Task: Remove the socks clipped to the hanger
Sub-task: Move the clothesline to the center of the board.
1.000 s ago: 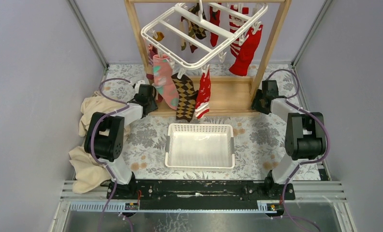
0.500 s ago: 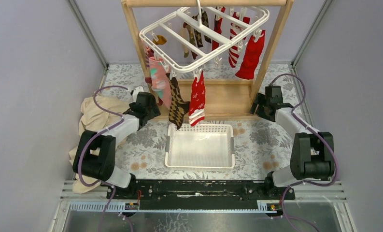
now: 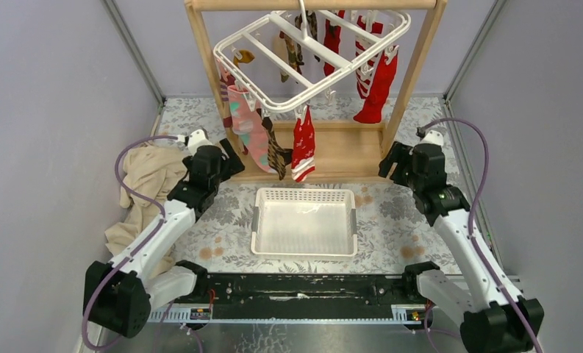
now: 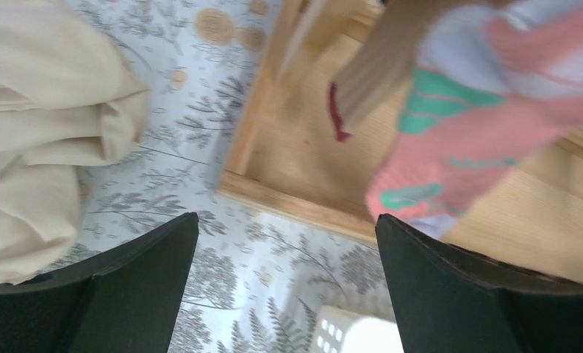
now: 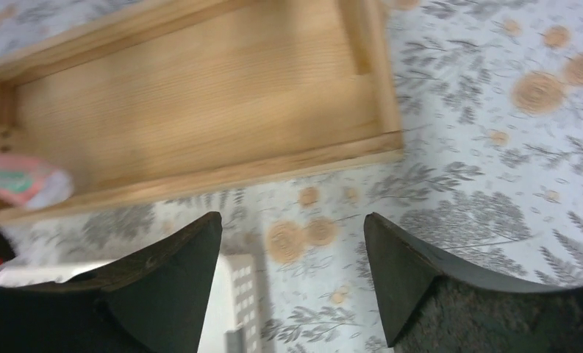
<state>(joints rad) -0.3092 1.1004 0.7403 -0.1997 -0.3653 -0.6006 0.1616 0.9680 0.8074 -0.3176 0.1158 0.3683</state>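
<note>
I'm holding my left hand spread wide with nothing in it, hovering by the left foot of the wooden rack. My right hand is sitting open too, gripping nothing, by the rack's right foot. The hanger is hanging tilted from the rack's top bar, and the socks are all dangling from its clips: the pink patterned sock and argyle sock along the near edge, the plain red sock at the back right. In my left wrist view (both wrist views are a bit blurred) the pink one is hanging over the rack's base, just ahead of one finger and apart from both. My right wrist view is showing the base's corner and floral tabletop between the fingers. The white basket is sitting on the tabletop between my arms, just in front of the rack. A tan cloth is lying bunched beside my left arm.
</note>
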